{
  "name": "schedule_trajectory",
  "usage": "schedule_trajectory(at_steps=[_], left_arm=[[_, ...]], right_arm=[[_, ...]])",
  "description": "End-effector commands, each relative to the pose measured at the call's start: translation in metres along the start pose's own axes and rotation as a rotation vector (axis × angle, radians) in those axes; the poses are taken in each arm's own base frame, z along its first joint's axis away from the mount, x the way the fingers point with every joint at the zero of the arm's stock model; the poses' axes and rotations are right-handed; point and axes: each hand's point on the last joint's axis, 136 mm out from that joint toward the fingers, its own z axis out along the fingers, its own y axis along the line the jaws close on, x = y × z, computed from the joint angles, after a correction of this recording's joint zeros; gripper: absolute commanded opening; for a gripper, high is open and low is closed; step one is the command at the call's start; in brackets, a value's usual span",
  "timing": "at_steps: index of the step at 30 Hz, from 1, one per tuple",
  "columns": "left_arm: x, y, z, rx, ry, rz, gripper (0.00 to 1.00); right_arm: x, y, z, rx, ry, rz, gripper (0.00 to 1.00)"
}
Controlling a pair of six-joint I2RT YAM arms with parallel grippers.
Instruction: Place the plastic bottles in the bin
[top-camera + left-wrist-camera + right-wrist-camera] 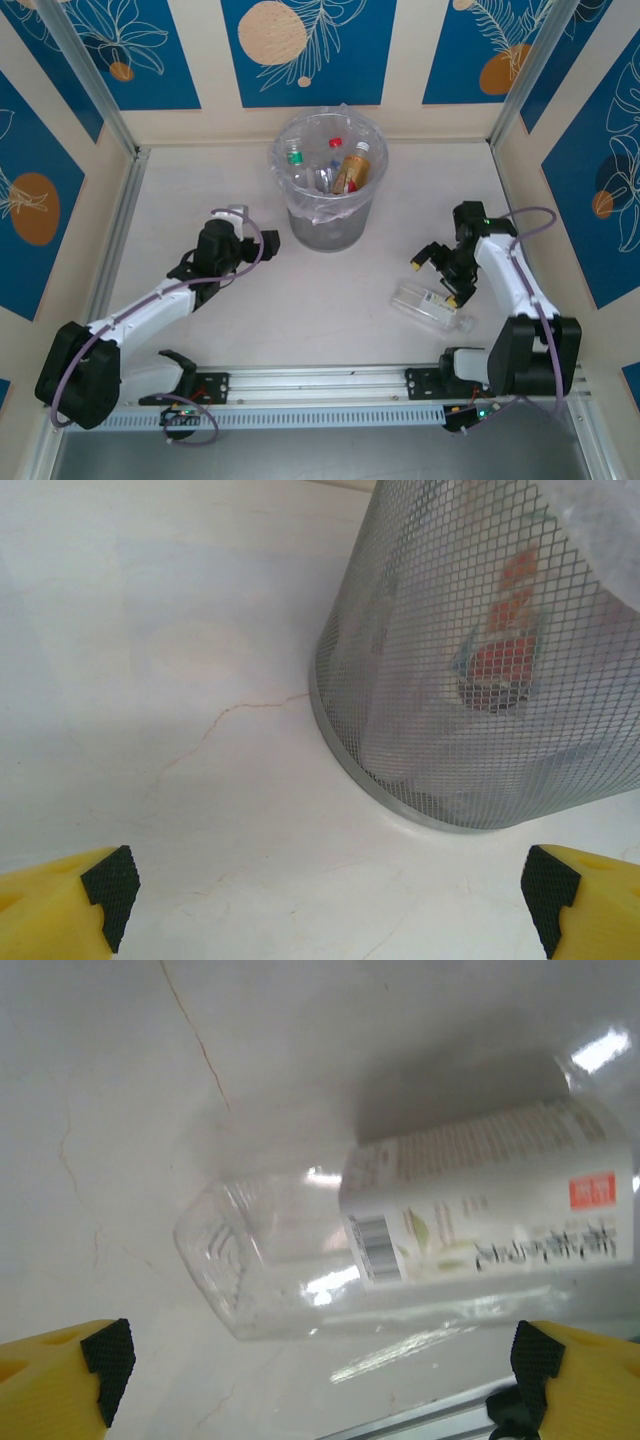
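Note:
The round grey mesh bin, lined with a clear bag, stands at the back centre. Several plastic bottles lie inside it, with green, red and brownish parts showing. One clear plastic bottle with a white label lies on its side on the table at the right. My right gripper hovers open just over it; in the right wrist view the bottle lies just beyond the open gripper. My left gripper is open and empty, left of the bin. The mesh wall rises close ahead of the left gripper.
The white marbled table is ringed by panel walls with metal posts. A metal rail runs along the near edge, just in front of the lying bottle. Through the mesh a red-labelled bottle shows.

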Motion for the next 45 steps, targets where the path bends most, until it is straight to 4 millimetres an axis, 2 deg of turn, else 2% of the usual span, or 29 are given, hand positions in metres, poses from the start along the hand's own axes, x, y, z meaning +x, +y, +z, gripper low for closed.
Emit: schedule_trajectory(at_steps=[1, 5, 9, 12, 17, 21, 28, 35, 40, 45], left_arm=[[-0.012, -0.005, 0.003, 0.03, -0.02, -0.023, 1.0], [-0.01, -0.006, 0.005, 0.034, -0.013, -0.024, 1.0], [-0.01, -0.005, 0.003, 0.027, -0.01, -0.015, 0.99], [-0.008, -0.002, 0.001, 0.017, -0.01, -0.012, 0.99], [-0.007, -0.001, 0.0, 0.01, -0.004, -0.013, 0.99], [-0.008, 0.001, -0.002, -0.002, -0.01, -0.01, 0.99], [-0.006, 0.003, -0.001, -0.007, -0.005, -0.014, 1.0], [-0.007, 0.004, 0.0, -0.019, -0.002, -0.001, 0.99], [-0.005, 0.006, 0.001, -0.032, 0.003, 0.003, 0.99], [-0.006, 0.008, 0.001, -0.04, 0.003, 0.008, 0.99]], right_arm=[[0.033, -0.014, 0.001, -0.02, 0.089, 0.177, 1.0], [0.042, -0.009, 0.021, -0.112, 0.13, 0.252, 0.99], [0.044, -0.011, 0.034, -0.099, 0.154, 0.279, 1.0], [0.035, -0.015, 0.039, -0.082, 0.1, 0.296, 1.0], [0.008, -0.011, 0.043, -0.088, -0.027, 0.252, 1.0], [-0.003, -0.008, 0.047, -0.074, -0.046, 0.264, 0.99], [-0.007, -0.008, 0.065, -0.069, -0.018, 0.496, 0.99], [-0.017, -0.003, 0.069, -0.021, 0.009, 0.664, 1.0], [-0.018, 0.004, 0.077, 0.039, 0.075, 0.705, 1.0], [-0.019, -0.005, 0.082, 0.134, 0.074, 0.733, 0.99]])
